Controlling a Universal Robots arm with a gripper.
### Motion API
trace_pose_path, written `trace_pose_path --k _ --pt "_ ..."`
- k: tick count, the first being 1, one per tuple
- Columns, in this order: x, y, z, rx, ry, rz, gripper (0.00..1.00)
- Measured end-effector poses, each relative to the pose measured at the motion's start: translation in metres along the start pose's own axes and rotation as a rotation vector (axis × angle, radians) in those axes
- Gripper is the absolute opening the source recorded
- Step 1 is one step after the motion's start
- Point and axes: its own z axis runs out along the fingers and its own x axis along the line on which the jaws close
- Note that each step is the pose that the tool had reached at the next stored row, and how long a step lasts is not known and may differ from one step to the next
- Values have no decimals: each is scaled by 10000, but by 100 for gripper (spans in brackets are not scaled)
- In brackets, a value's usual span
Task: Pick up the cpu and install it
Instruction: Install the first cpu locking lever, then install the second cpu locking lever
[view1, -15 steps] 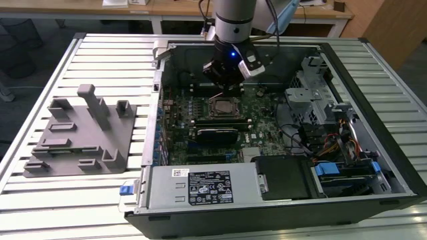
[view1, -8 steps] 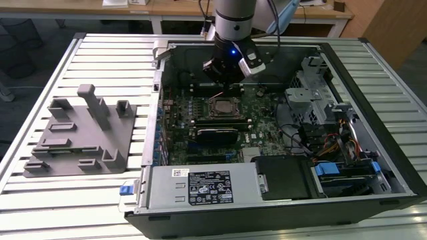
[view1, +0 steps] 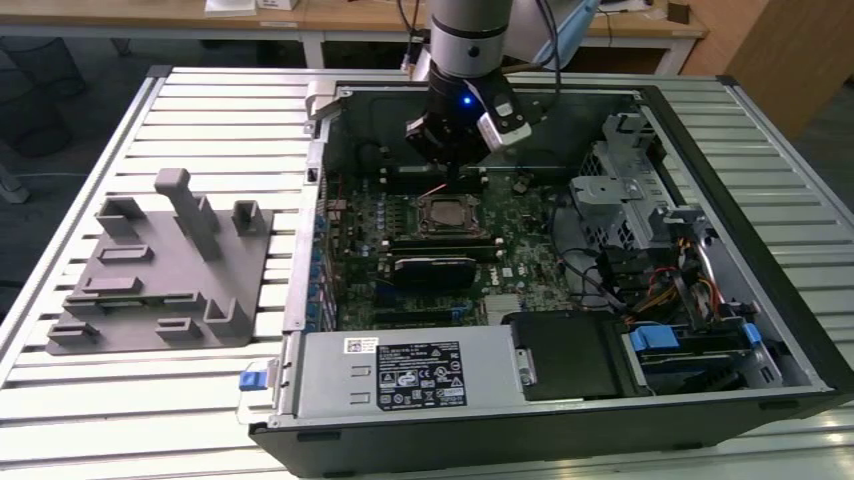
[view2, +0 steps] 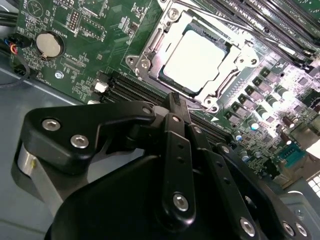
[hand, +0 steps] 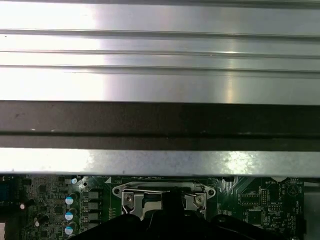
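The second wrist view showed the cpu (view2: 199, 56) already lying in the motherboard socket (view2: 150, 64), its pale shiny top framed by the metal bracket, with the gripper (view2: 176, 107) just beside the socket's near edge, at about 6 o'clock from the chip. Its black fingers (view2: 178, 165) looked pressed together with nothing between them, clear of the chip.

The main risk, as I judged it, was the chip sitting slightly askew: any pressure then could bend the socket's pins. The fingertips also hung close to the memory slots (view2: 125, 90) and the bracket, so a small sideways drift could have scraped them.

In the exterior view the open computer case (view1: 747, 330) lay flat on a ribbed metal table (view1: 134, 400), with a grey fixture block (view1: 167, 270) at 9 o'clock from it. Wooden desks (view1: 347, 20) stood behind at 12 o'clock.
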Motion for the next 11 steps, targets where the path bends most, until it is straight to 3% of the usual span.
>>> trace_pose_path --k 11 --pt "10 0 0 2 -3 108 11"
